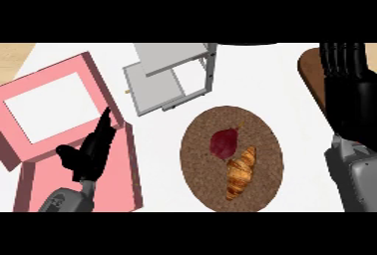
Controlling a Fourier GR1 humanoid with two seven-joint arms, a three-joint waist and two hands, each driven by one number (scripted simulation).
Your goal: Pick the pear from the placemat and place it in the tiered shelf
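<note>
The pear [225, 142], dark red, lies on the round brown placemat [199, 169] touching the upper end of a croissant [241, 173], with the grey tiered shelf [158, 84] just beyond the mat's far edge. The left hand [90, 149] hangs over an open pink box [66, 89], fingers straight and holding nothing. The right hand [352, 74] stands at the view's right edge, fingers straight and empty, partly over a brown board [313, 74].

You have a dark red pear [224, 142] lying on the round brown placemat [202, 164]; the grey tiered shelf [171, 74] stands beyond it.
</note>
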